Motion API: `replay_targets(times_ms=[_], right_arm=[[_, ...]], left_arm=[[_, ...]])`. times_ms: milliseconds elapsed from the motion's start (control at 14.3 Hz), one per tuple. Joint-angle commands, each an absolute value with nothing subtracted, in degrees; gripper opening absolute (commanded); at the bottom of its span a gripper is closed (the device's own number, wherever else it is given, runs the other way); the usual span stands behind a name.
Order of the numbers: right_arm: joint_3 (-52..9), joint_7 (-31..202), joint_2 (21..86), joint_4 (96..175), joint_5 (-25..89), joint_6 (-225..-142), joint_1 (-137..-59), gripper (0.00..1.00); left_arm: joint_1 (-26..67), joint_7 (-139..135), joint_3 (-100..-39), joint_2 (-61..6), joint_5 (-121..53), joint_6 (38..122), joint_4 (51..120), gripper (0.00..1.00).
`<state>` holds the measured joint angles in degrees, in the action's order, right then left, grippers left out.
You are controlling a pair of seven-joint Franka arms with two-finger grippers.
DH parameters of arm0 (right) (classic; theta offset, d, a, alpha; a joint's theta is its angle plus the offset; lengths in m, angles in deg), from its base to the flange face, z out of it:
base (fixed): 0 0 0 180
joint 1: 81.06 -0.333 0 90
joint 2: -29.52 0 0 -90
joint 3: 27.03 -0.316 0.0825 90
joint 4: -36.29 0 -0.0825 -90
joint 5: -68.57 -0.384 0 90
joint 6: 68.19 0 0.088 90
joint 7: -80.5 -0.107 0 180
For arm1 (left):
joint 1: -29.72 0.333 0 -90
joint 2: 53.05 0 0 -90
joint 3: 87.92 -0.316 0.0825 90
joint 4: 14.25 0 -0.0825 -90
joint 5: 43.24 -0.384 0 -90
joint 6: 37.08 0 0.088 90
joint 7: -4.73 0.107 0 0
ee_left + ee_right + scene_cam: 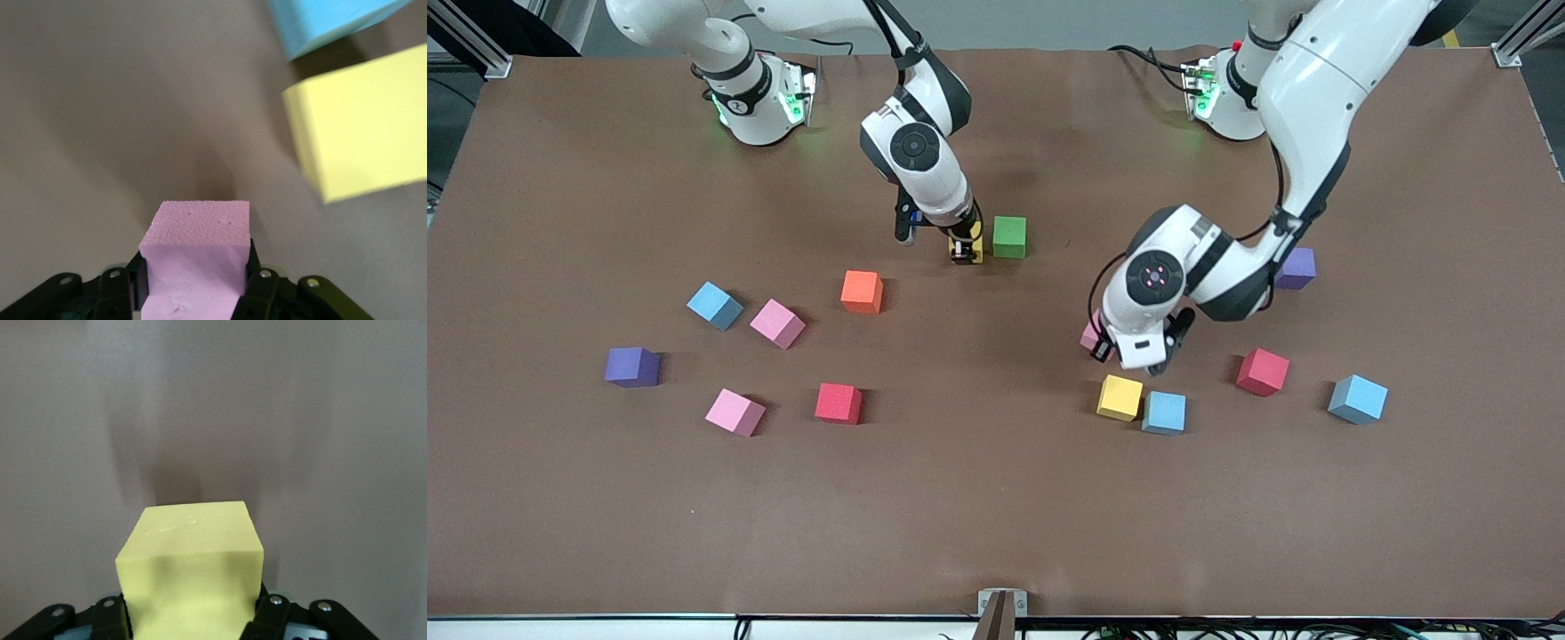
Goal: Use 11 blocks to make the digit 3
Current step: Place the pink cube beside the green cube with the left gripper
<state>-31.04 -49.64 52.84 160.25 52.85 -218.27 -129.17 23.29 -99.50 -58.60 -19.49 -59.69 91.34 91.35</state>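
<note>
Brown table, scattered cubes, left fingers clamping pink cube, right fingers clamping yellow cube.

The left end effector is clamping a small matte pink foam cube between its two black fingers, which are pressing against the cube's opposite sides. The cube's pitted face is showing in front of the brown tabletop, where a soft shadow is lying just past it. A matte yellow foam cube is sitting on the tabletop nearby, and a matte light blue foam cube is sitting just beside it, partly cut off by the frame's edge.
</note>
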Motion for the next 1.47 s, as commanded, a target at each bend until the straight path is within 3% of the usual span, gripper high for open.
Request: replay_targets(times_ms=[0,280,771,1402], right_arm=[[-30.9,-50.37,53.07,161.27,51.43,-219.72,-130.19,0.01],[-30.9,-51.07,53.68,160.39,51.25,-219.72,-130.63,0.02],[-30.9,-52.13,54.74,159.08,51.16,-219.63,-131.25,0.02],[-30.9,-53.45,55.79,157.93,51.16,-220.15,-131.69,0.03]], left_arm=[[23.92,-109.58,-56.03,-27.19,-60.47,92.12,100.43,0.18],[24.01,-126.79,-51.63,-32.03,-60.47,99.21,109.22,0.19],[23.48,-142.73,-48.55,-32.3,-60.55,109.94,115.82,0.19],[20.41,-146.97,-48.55,-30.64,-60.55,110.4,116.54,0.2]])
